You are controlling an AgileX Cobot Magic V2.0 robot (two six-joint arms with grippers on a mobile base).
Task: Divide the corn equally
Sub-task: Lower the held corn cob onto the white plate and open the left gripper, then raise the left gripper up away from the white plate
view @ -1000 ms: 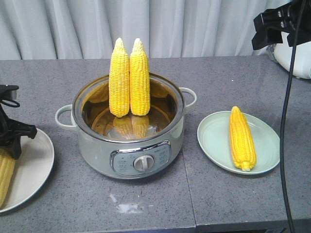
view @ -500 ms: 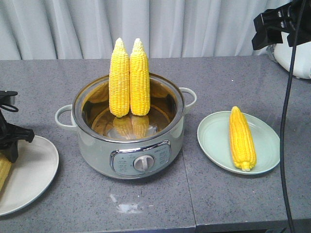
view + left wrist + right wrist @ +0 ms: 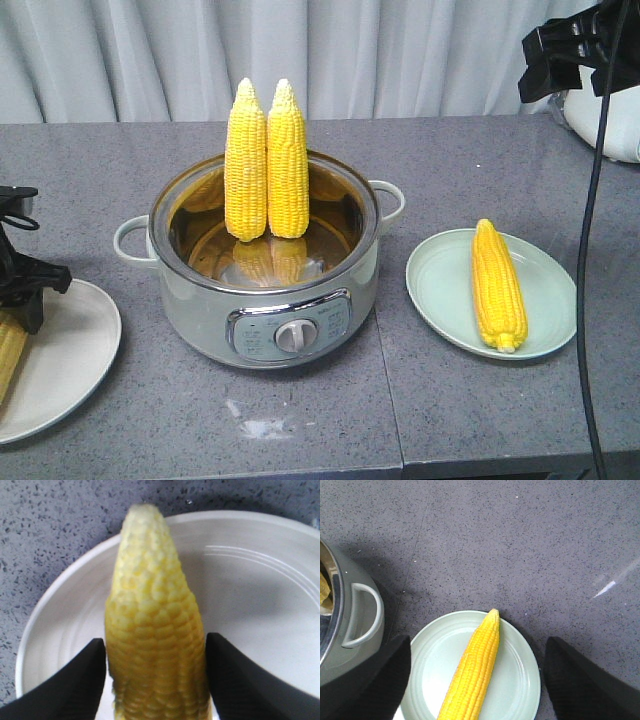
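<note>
Item 1: left gripper (image 3: 155, 640). Low over the front left part of the bench (image 3: 450, 170), closed on a corn cob. Both black fingers (image 3: 75, 680) touch the cob's sides.

Item 2: left corn cob (image 3: 150, 580). Held between those fingers over the white plate (image 3: 260, 580), its pointed tip reaching toward the plate's far rim. Whether its underside rests on the plate cannot be told.

Item 3: white plate. At the left edge of the bench, partly cut off in the front view.

Item 4: pot (image 3: 270, 300). Round metal pot with two side handles and a front dial, in the middle of the bench, lid off.

Item 5: two pot cobs (image 3: 245, 165) (image 3: 288, 165). Upright inside the pot, side by side and touching, tips up, leaning on the back wall.

Item 6: green plate (image 3: 440, 280). Just right of the pot, toward the right edge of the bench.

Item 7: right corn cob (image 3: 497, 285). Lies alone on the green plate, right of its middle, tip toward the back edge.

Item 8: right gripper (image 3: 477, 639). High above the green plate, fingers spread wide apart, holding nothing.

Item 9: black cable (image 3: 590, 250). Hangs from the right arm down past the green plate.

Item 10: white appliance (image 3: 610, 125). At the back right corner, mostly out of view.

Item 11: grey curtain (image 3: 400, 50). Behind the back edge.
</note>
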